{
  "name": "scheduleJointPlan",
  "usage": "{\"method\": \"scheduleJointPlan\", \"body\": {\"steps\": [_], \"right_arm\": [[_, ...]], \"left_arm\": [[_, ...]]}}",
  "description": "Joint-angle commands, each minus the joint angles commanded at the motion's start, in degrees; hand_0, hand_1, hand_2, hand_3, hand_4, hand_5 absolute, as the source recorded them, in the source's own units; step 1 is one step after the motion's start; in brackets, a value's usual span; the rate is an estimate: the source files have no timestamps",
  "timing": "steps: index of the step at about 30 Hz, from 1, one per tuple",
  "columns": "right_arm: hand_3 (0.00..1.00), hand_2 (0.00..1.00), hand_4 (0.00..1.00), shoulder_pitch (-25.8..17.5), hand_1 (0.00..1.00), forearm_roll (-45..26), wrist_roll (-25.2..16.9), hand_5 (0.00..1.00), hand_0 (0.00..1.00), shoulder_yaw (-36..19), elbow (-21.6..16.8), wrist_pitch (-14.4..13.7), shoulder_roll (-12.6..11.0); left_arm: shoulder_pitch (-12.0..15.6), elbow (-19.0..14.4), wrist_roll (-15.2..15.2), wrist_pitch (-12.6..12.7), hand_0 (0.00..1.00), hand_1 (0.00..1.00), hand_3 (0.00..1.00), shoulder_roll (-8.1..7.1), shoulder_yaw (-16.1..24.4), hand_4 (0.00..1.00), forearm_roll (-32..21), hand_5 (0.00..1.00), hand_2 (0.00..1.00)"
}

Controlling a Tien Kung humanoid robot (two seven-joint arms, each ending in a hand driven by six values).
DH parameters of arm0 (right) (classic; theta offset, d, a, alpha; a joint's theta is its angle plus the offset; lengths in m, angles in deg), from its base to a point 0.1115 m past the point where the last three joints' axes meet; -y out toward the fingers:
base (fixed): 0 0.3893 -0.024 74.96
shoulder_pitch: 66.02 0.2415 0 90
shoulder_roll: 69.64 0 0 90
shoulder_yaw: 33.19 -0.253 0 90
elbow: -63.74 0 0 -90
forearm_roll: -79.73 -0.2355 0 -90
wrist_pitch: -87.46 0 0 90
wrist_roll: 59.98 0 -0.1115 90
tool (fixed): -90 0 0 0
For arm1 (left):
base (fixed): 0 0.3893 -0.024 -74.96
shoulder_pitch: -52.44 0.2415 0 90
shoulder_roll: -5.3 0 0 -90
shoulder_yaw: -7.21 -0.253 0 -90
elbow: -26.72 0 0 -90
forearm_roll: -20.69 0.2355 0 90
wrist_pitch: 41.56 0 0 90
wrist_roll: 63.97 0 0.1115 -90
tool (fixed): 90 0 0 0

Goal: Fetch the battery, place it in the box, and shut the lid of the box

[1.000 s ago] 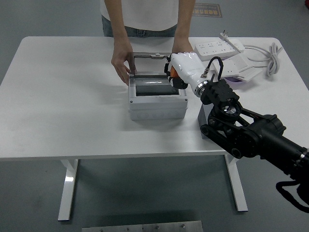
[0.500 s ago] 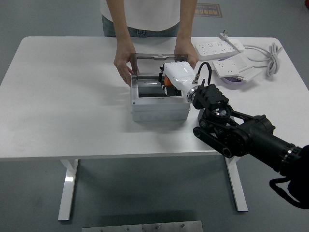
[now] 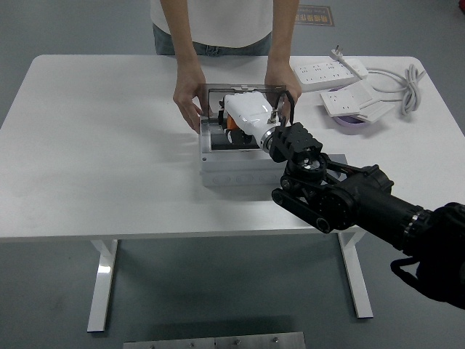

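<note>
A big white tabletop (image 3: 94, 145) fills the room in front of me. Its left side is bare.

Near the middle sits a gray box (image 3: 236, 160). Its see-through lid (image 3: 243, 91) stands up at the back, at 12 o'clock from the box. A person in a white top stands at the far side. One of the person's hands (image 3: 187, 102) holds the box at its 9 o'clock side. The other hand (image 3: 282, 83) holds the lid's corner at about 2 o'clock.

The robot's right hand (image 3: 243, 116) is white. It reaches into the open box from 4 o'clock. Something orange and black, maybe the battery (image 3: 231, 123), peeks out under the white hand, inside the box. I cannot tell if the fingers are curled around it or loose, because the back of the hand hides them.

The black arm (image 3: 341, 196) runs down to the lower right, toward 5 o'clock.

Farther right, at 2 o'clock from the box, lie a white power strip (image 3: 327, 70), a smaller white power strip (image 3: 356, 100) on something purple, and a coiled white cord (image 3: 407, 83).
</note>
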Motion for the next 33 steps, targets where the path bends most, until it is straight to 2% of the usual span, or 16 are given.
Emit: {"method": "scheduleJointPlan", "body": {"steps": [18,19,24,25,30,31,33], "right_arm": [[0.321,0.318,0.002,-0.35,0.239,-4.89,-2.08,0.002,0.182,0.15,2.39,-2.12,0.21],[0.407,0.343,0.118,-0.36,0.254,-5.19,-2.24,0.002,0.25,0.17,2.47,-2.2,0.21],[0.407,0.343,0.118,-0.33,0.254,-6.82,-2.93,0.002,0.25,0.19,2.72,-2.65,0.21],[0.494,0.375,0.43,-0.32,0.294,-7.04,-3.01,0.044,0.362,0.2,2.76,-2.67,0.21],[0.494,0.375,0.43,-0.28,0.294,-7.95,-3.44,0.044,0.362,0.19,3.0,-2.55,0.21],[0.537,0.413,0.582,-0.28,0.343,-8.12,-3.55,0.107,0.406,0.19,3.05,-2.5,0.21],[0.537,0.413,0.582,-0.27,0.343,-8.38,-3.74,0.107,0.406,0.22,3.18,-2.44,0.21]], "left_arm": [[-0.16,-0.01,-0.02,-0.17,0.524,0.692,0.521,0.09,0.23,0.46,0.58,0.002,0.542],[-0.17,-0.01,-0.01,-0.18,0.522,0.69,0.518,0.09,0.22,0.447,0.59,0.002,0.54],[-0.13,-0.06,-0.08,-0.18,0.522,0.69,0.518,0.11,0.21,0.447,0.65,0.002,0.54],[-0.12,-0.06,-0.08,-0.19,0.52,0.689,0.516,0.1,0.2,0.435,0.65,0.002,0.538],[-0.12,-0.1,-0.14,-0.2,0.52,0.689,0.516,0.08,0.21,0.435,0.67,0.002,0.538],[-0.12,-0.1,-0.14,-0.2,0.516,0.686,0.513,0.08,0.19,0.417,0.65,0.002,0.537],[-0.11,-0.12,-0.16,-0.22,0.516,0.686,0.513,0.08,0.2,0.417,0.69,0.002,0.537]]}}
